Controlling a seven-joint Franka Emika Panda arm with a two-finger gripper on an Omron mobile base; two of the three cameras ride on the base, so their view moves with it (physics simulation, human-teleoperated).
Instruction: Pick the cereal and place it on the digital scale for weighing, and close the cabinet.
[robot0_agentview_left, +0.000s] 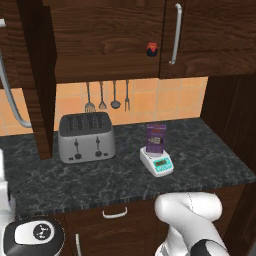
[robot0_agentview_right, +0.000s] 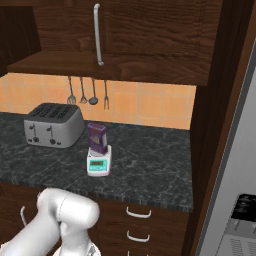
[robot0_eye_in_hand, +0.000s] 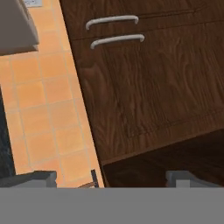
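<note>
The cereal (robot0_agentview_left: 156, 138) was found standing upright on the digital scale (robot0_agentview_left: 157, 161), which rested on the dark countertop (robot0_agentview_left: 210, 155) just to the right of the silver toaster (robot0_agentview_left: 86, 137), so the weighing half of the task was judged to be done. The closing of the cabinet (robot0_agentview_left: 107, 42) was judged to be what remained: in the left base view an open shelf could be seen with a tiny red-and-dark jar (robot0_agentview_left: 152, 48) on it, and a dark panel, apparently a door standing open, hung edge-on at the left, while the door with the long silver bar handle (robot0_agentview_left: 175, 34) at the right was closed. In the right base view the jar was hidden and the cabinet front was seen from the other side, with its handle (robot0_agentview_right: 98, 34) and a tall grey appliance (robot0_agentview_right: 235, 165) at the far right that the left base view lacked. In the hand view two closed dark doors with paired silver handles (robot0_eye_in_hand: 114, 29) were shown close up beside orange tiled wall (robot0_eye_in_hand: 39, 96), which suggested the gripper (robot0_eye_in_hand: 110, 178) had been raised toward the cabinet. Its fingertips (robot0_eye_in_hand: 33, 177) were spread well apart, with nothing held between them.
</note>
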